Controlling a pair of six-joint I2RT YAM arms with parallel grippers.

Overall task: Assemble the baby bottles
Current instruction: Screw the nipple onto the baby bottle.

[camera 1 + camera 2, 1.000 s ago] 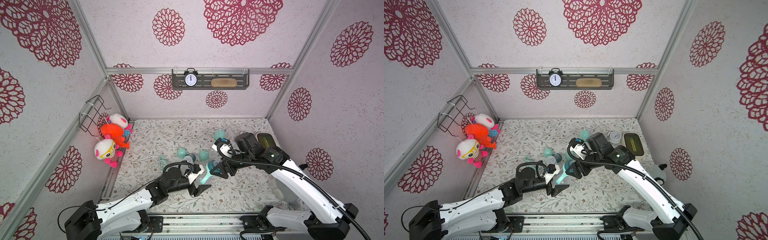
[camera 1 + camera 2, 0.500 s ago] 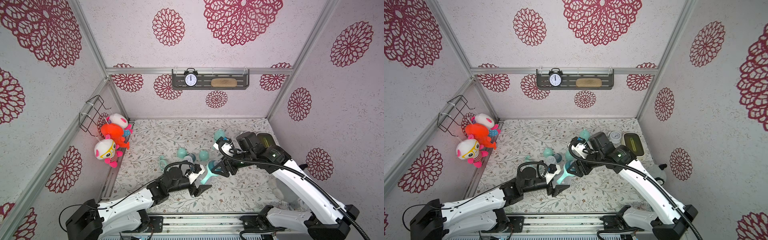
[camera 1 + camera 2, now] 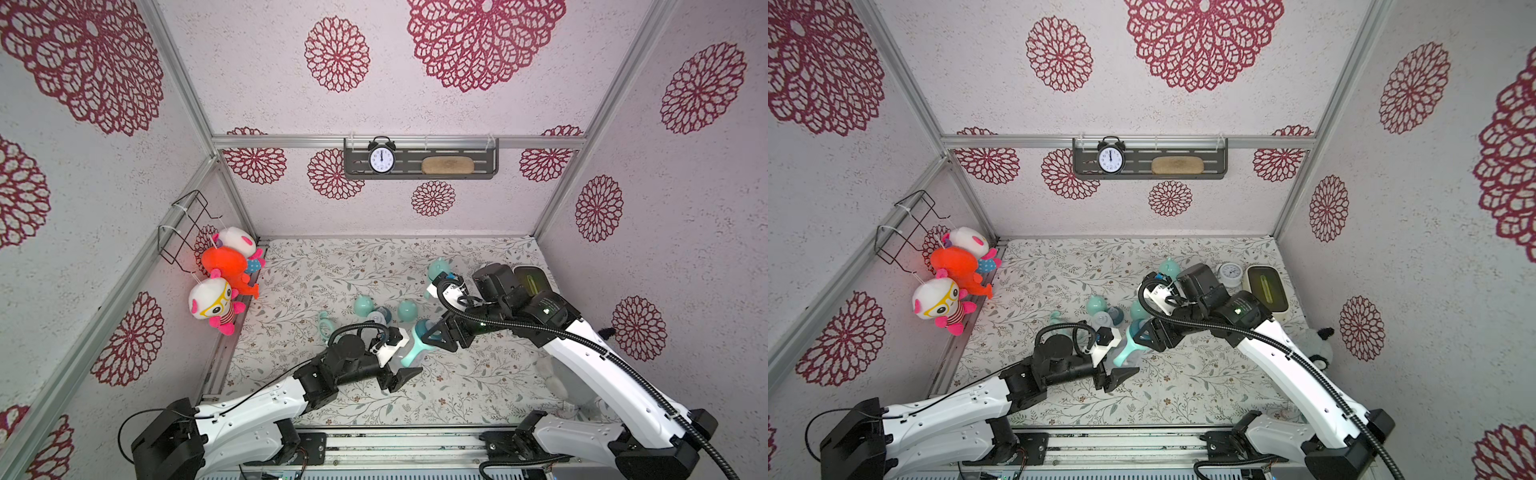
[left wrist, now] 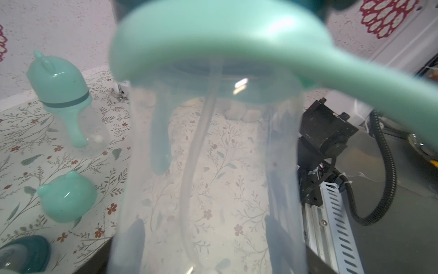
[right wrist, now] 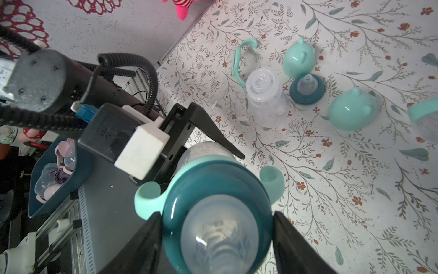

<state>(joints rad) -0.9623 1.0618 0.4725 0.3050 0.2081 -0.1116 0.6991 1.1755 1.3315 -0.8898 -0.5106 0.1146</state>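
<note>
The left gripper (image 3: 405, 361) is clamping the clear bottle (image 4: 213, 166) by its body, near the loose cap (image 3: 407, 309). The right gripper (image 5: 216, 214) is pinching its teal collar (image 5: 189, 189) between both jaws.

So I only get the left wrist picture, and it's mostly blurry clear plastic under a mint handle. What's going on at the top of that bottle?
Observer: A dark teal collar with a clear nipple tops the held bottle; the right arm's jaws stand either side of the collar.
Operator: Any pieces left that I can't see?
Observer: Yes, an open bottle stands bare, with no collar.
Operator: Anything on the walls?
Observer: An alarm clock sits on a shelf on the back wall.
</note>
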